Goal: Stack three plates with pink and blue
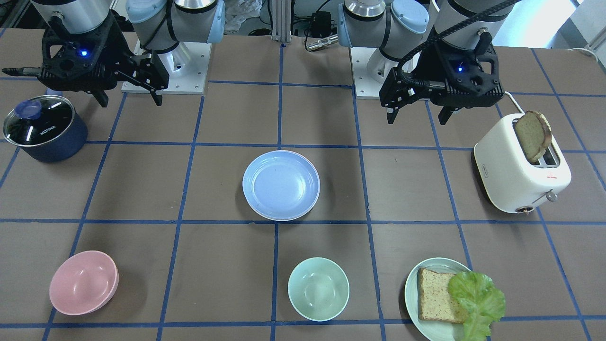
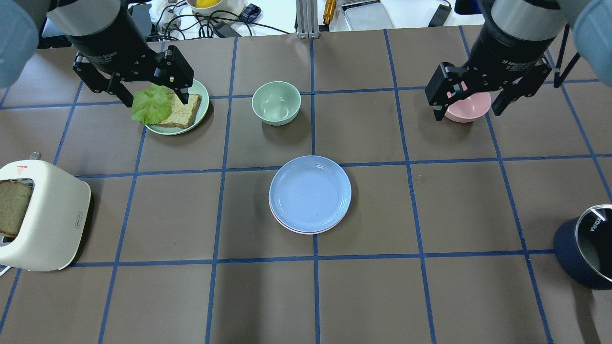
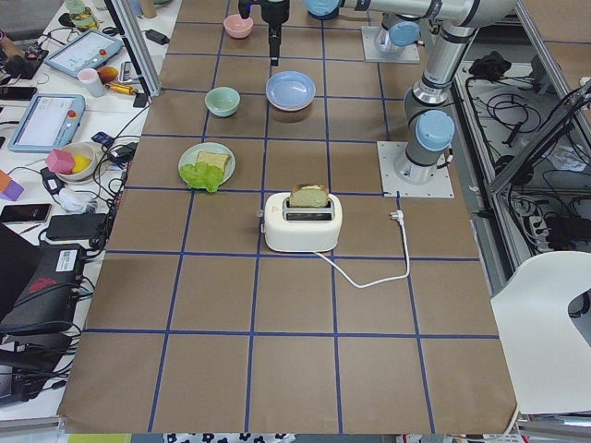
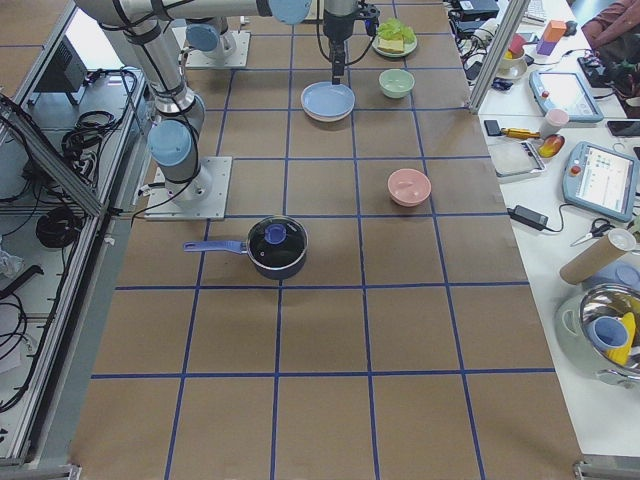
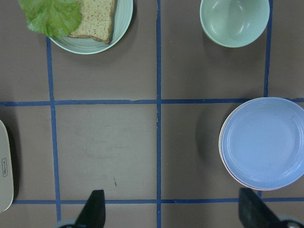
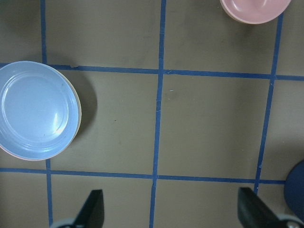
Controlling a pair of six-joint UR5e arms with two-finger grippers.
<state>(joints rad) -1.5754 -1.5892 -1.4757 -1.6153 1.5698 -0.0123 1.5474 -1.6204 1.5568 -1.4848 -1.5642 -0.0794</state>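
Both spread, empty: L gripper (image 1: 416, 121), R gripper (image 1: 130, 102); blue plate (image 2: 310, 192) atop pink plate (image 2: 307, 232)

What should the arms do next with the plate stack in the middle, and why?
Probably nothing more than hold both hands clear. The blue plate already sits on top, a pink rim peeking from under it, and the left hand and right hand hang open and empty, away from it.

Our arms (image 1: 454, 14) are silver-grey with pale blue joint caps (image 1: 409, 16); our left gripper (image 1: 417, 118) and right gripper (image 1: 130, 102) are black, each with a blue light (image 1: 459, 69).
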